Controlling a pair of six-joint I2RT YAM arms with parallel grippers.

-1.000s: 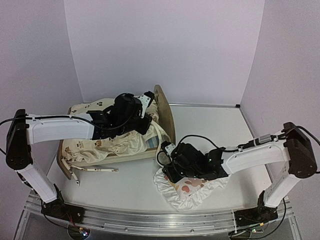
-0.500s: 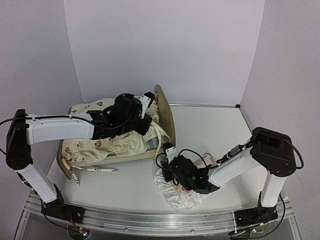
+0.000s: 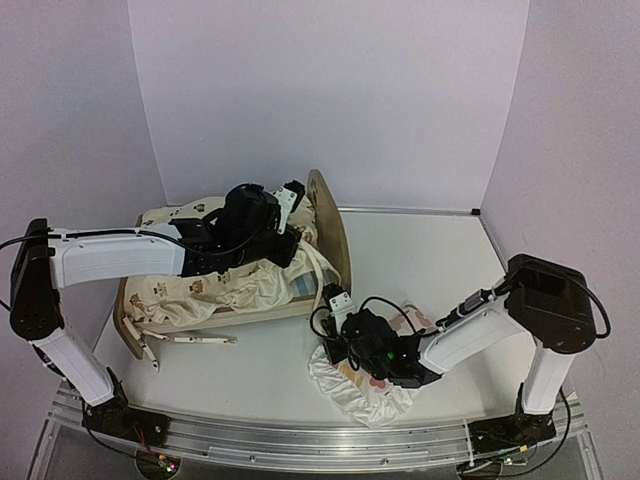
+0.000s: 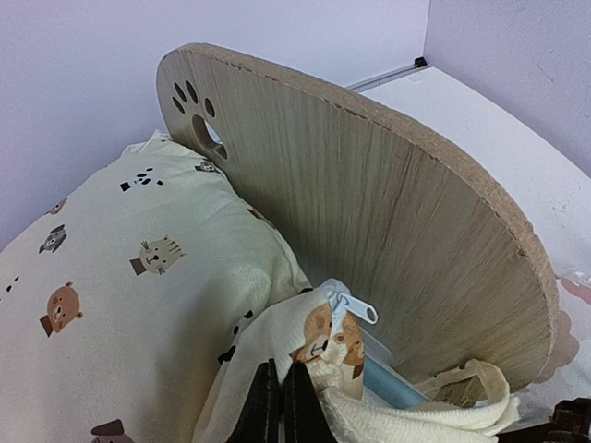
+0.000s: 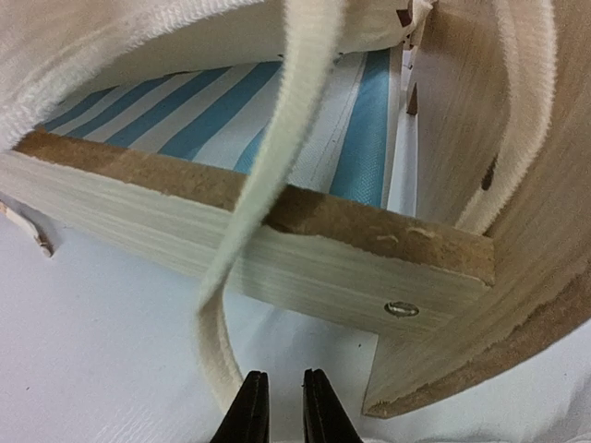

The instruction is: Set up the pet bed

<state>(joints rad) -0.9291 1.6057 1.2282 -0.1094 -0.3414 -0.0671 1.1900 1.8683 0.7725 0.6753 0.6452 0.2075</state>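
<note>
The pet bed [image 3: 262, 312] stands at the left with its arched headboard [image 3: 331, 215] upright; the headboard fills the left wrist view [image 4: 369, 203]. The cream animal-print cushion [image 3: 215, 285] lies bunched on the bed. My left gripper [image 4: 280, 403] is shut on the cushion's corner by the zipper pull [image 4: 355, 307], next to the headboard. My right gripper [image 5: 283, 399] is low over the table, in front of the bed's side rail [image 5: 277, 249]. Its jaws stand a narrow gap apart with nothing between them. The striped base [image 5: 212, 111] shows above the rail.
The ruffled white floral pillow [image 3: 365, 395] lies crumpled under my right arm near the front edge. A cream strap [image 5: 268, 166] hangs over the side rail beside my right fingers. Loose ties [image 3: 185, 340] trail on the table in front of the bed. Walls close in on three sides.
My right arm's elbow has risen and its gripper has come closer to the bed rail. The pillow under it has hardly changed. My left arm has barely moved.
</note>
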